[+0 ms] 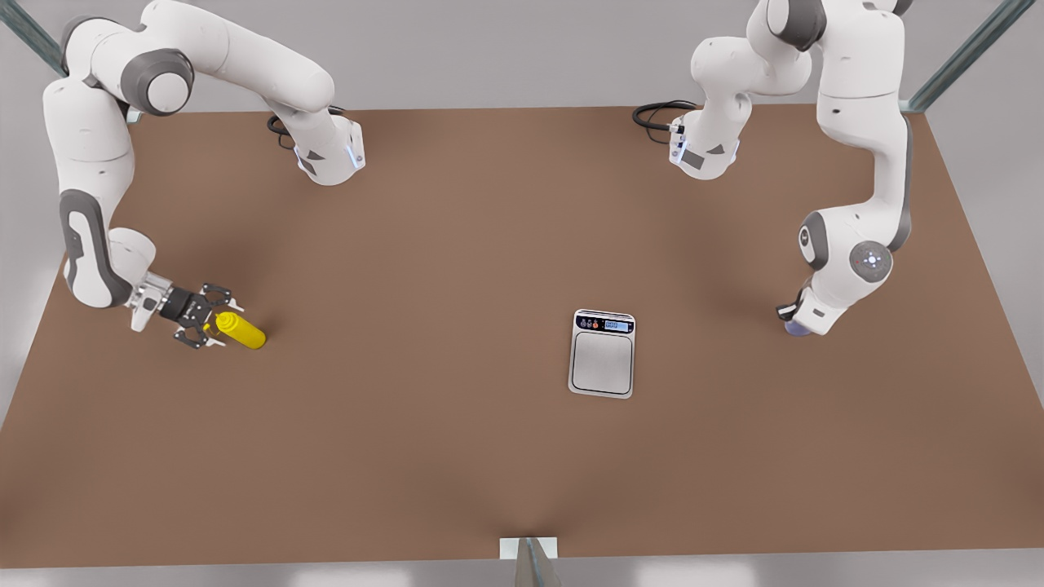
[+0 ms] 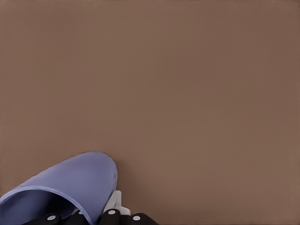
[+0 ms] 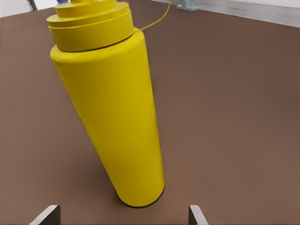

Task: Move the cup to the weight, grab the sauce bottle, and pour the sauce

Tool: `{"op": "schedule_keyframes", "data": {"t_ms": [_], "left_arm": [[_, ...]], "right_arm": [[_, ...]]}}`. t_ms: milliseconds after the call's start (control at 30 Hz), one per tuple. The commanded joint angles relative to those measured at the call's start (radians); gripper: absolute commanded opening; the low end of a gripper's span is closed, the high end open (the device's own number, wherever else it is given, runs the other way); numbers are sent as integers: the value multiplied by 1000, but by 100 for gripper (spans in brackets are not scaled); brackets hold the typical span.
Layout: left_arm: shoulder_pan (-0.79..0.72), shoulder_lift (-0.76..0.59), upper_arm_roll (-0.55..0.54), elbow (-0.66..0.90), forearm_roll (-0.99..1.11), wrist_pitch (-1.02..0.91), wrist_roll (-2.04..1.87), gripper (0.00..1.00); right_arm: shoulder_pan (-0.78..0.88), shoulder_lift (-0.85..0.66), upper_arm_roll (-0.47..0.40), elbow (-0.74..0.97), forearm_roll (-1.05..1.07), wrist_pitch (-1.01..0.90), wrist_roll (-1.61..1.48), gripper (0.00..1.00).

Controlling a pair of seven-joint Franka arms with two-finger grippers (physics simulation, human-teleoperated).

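Brown tabletop carries everything. At the front view's left, the right arm bends down from its shoulder, folds at the elbow and reaches low and nearly level across the table, its right gripper at the nozzle end of the small bright yellow cylindrical sauce bottle. The black fingers stand spread on either side of the bottle's top; the right wrist view shows the bottle leaning, with two finger tips apart on either side of it and not touching it.

At the front view's right, the left arm hangs down steeply from above, its wrist pointed at the table, hiding most of the left gripper. Beneath it peeks the small pale lavender-blue cup; the left wrist view shows the cup right against the gripper's dark parts, though whether those fingers pinch it I cannot tell.

Between the arms lies the flat rectangular silver scale, well apart from both cup and bottle, its steel plate bare.
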Motion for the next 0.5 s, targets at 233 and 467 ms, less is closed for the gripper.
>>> {"op": "schedule_keyframes", "data": {"t_ms": [233, 467], "left_arm": [[-13, -3, -104, 51, -107, -55, -9, 22], [-240, 116, -222, 311, -109, -173, -446, 21]], "right_arm": [[31, 13, 15, 12, 12, 0, 0, 100], [37, 16, 26, 12, 19, -11, -31, 100]]}}
